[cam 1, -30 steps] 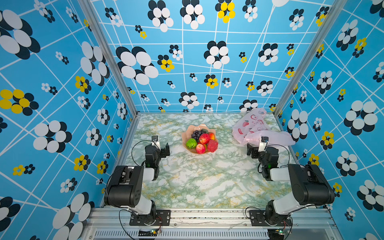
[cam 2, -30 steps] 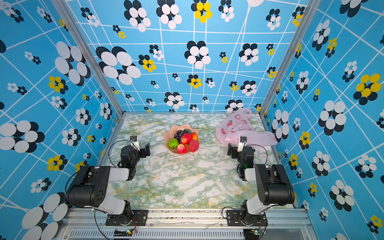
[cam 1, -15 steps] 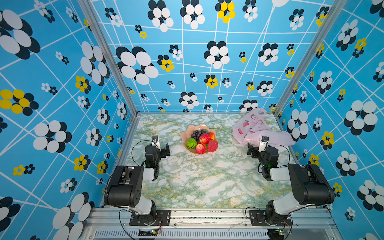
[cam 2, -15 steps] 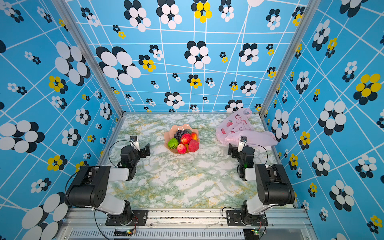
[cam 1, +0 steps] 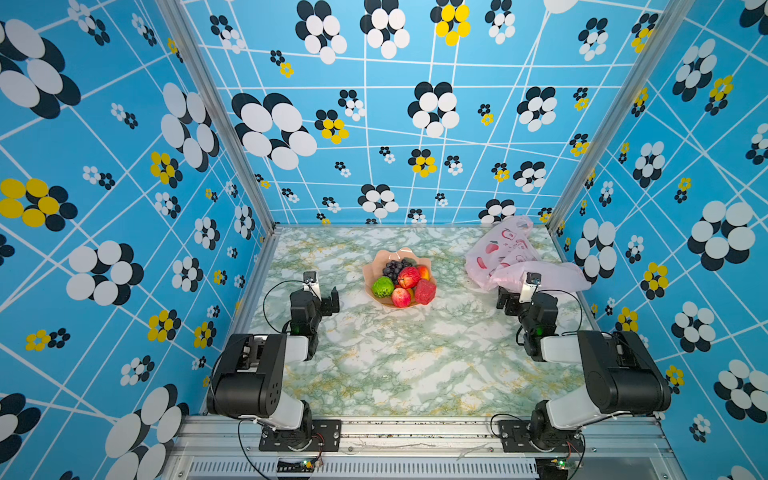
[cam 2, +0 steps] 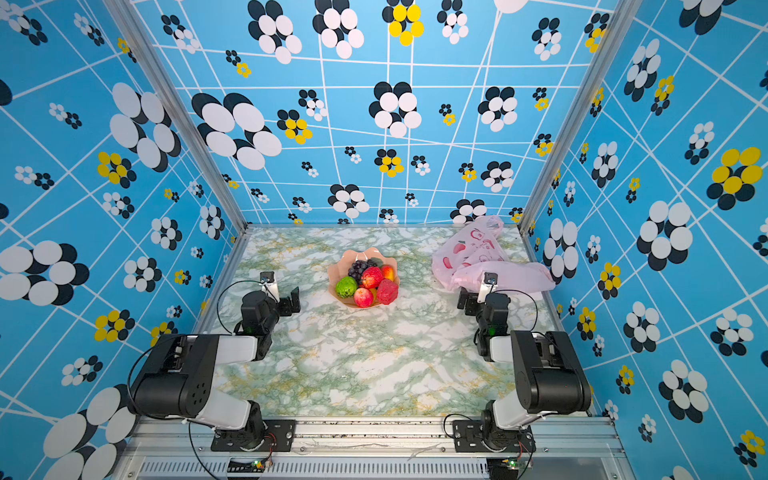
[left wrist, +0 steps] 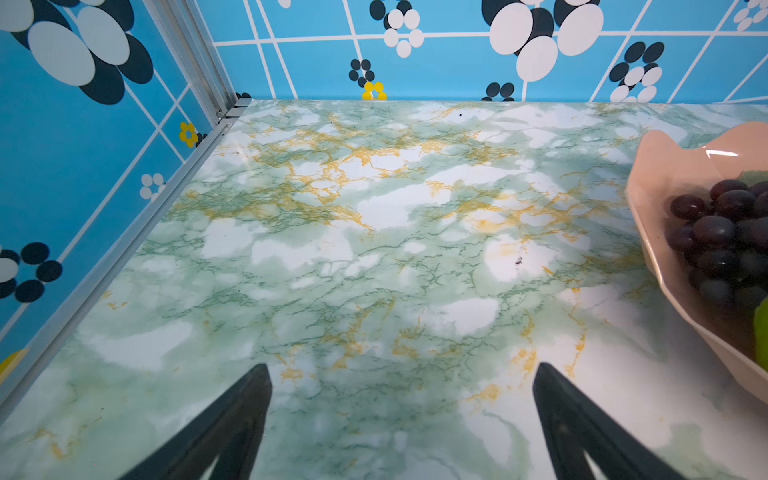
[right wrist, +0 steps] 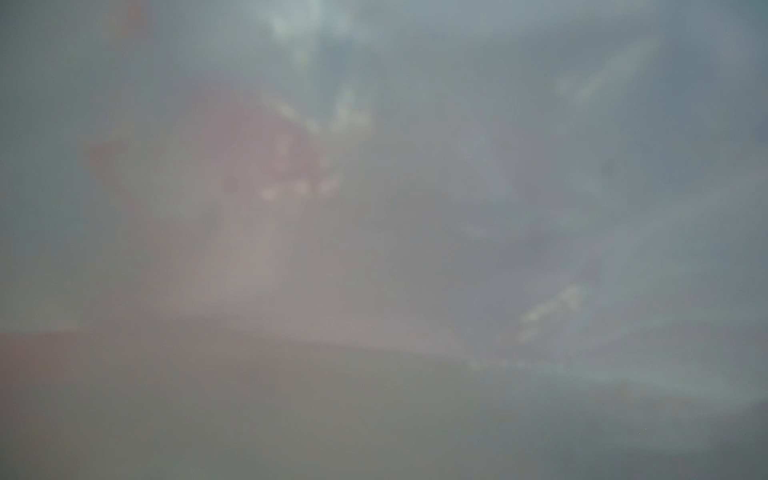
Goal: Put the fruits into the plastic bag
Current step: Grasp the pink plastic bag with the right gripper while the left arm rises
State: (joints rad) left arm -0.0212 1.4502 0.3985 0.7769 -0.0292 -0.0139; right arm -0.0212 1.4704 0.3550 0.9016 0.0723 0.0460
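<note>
The fruits lie heaped in a peach-pink bowl (cam 1: 369,272) at mid-table: a dark grape bunch (cam 1: 392,268), two red apples (cam 1: 409,277), a bumpy green fruit (cam 1: 382,286), a bumpy red fruit (cam 1: 425,291) and a mango-like one (cam 1: 423,272). The pale-pink plastic bag (cam 1: 505,253) lies crumpled at the back right. My left gripper (cam 1: 325,301) hovers above the table, left of the bowl, open and empty (left wrist: 401,368); grapes (left wrist: 723,232) show at that view's edge. My right gripper (cam 1: 508,300) sits at the bag's near edge, its jaws wide. Blurred bag film (right wrist: 249,249) fills the right wrist view.
Blue flower-patterned walls (cam 1: 124,249) enclose the marble-patterned table (cam 1: 415,365) on three sides, with metal rails along the edges. Both arm bases (cam 1: 291,432) are bolted to the front rail. The bowl (cam 2: 334,274) stands between the two grippers, nearer the back.
</note>
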